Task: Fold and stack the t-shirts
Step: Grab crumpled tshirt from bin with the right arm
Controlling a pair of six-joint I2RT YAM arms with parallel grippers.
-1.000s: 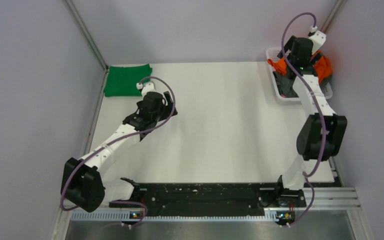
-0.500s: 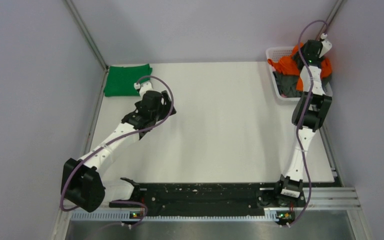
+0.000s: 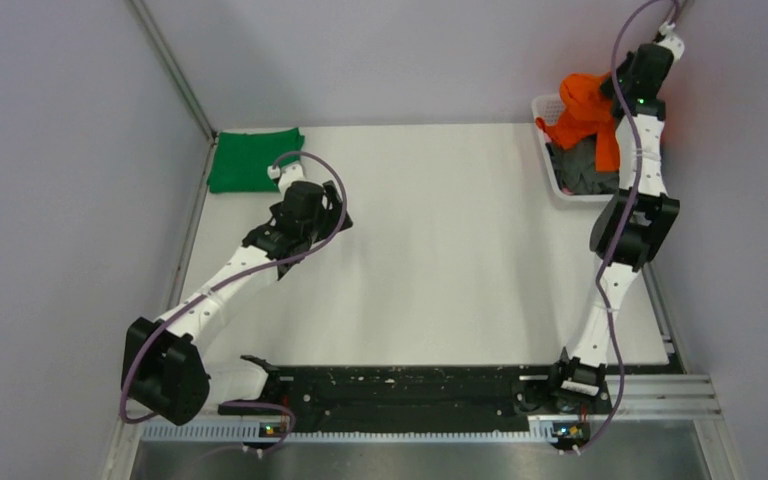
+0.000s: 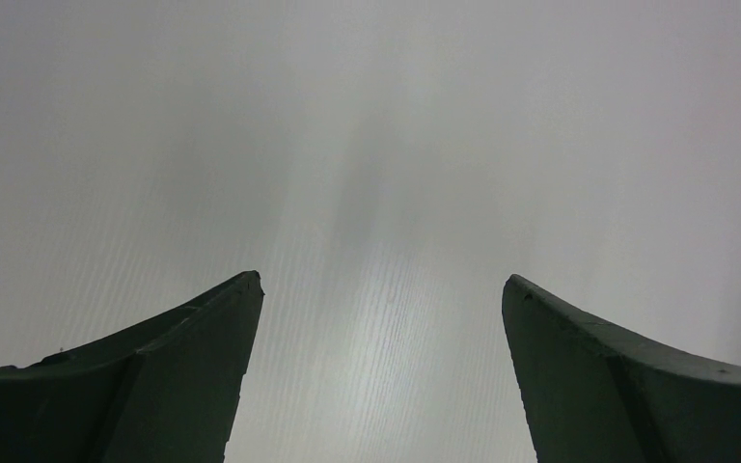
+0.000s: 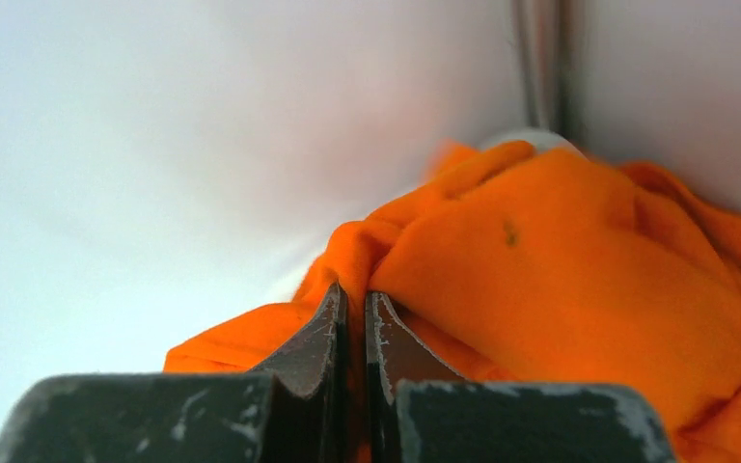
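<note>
R fingers (image 5: 320, 338) pinch orange tee (image 5: 560, 280) above white basket (image 3: 550, 160).

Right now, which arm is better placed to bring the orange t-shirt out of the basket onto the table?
Right. The right gripper is shut on the orange t-shirt, holding it above the basket. The left gripper is open over bare table, far across by the folded green t-shirt.
</note>
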